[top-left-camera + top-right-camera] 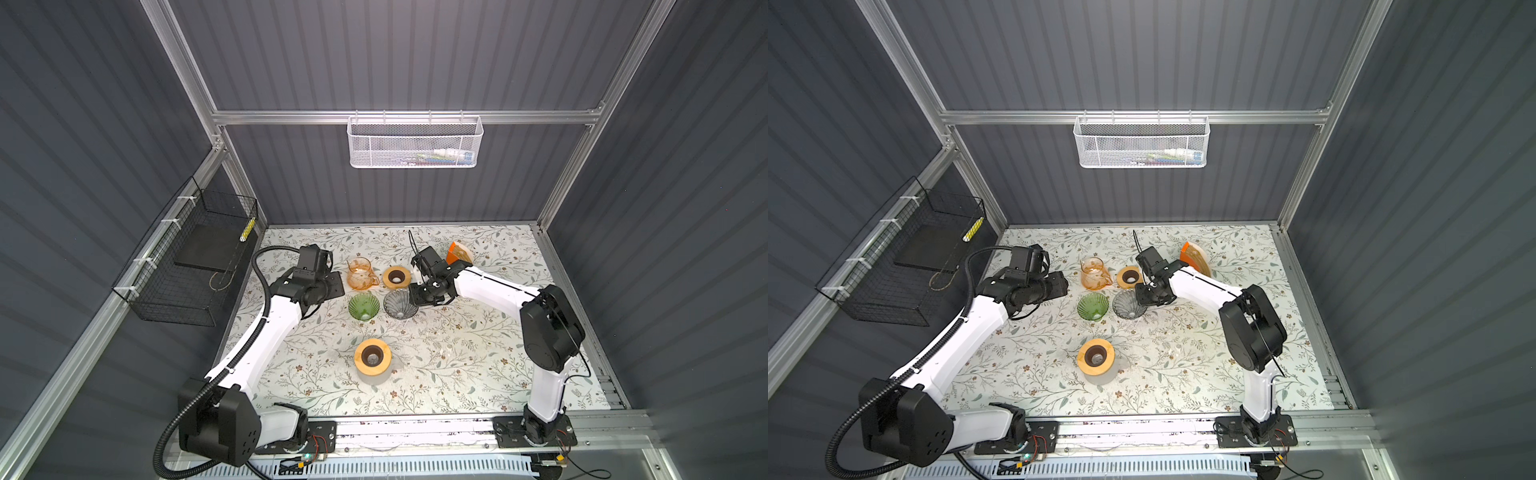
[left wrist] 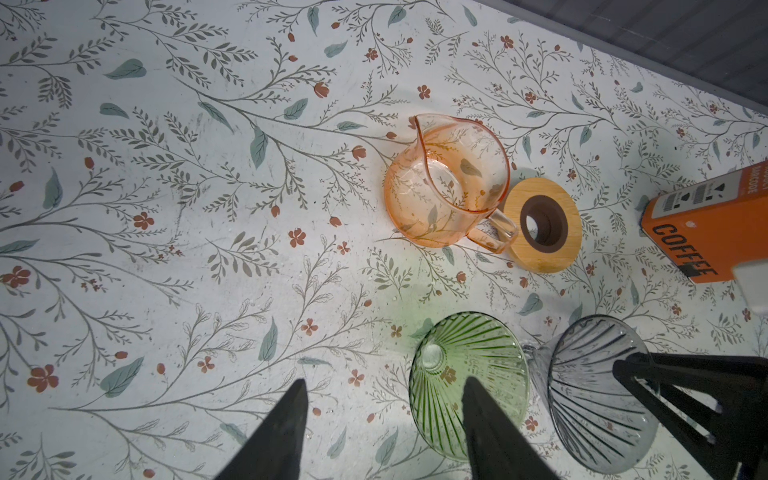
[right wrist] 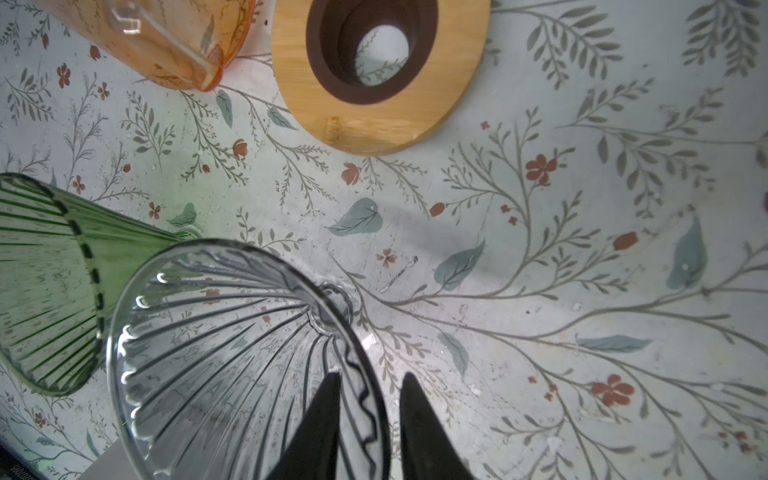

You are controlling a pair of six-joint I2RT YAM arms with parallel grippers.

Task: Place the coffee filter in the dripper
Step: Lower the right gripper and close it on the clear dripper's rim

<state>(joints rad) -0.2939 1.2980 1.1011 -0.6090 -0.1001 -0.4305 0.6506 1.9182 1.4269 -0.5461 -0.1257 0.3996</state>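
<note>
Both jaws of the right gripper (image 3: 370,378) straddle the grey dripper's (image 3: 216,340) rim, a bit apart, not pinching yet; left gripper (image 2: 384,382) hangs spread, empty.

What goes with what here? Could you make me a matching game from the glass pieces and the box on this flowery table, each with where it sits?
Things:
1. pitcher
2. green dripper
3. grey dripper
4. coffee box

Places:
A. rim straddled by the right gripper
B. at the back, beyond the right arm
C. handle pointing at a wooden ring
D. just nearer the robot than the pitcher

Pairs: 1-C, 2-D, 3-A, 4-B.
</note>
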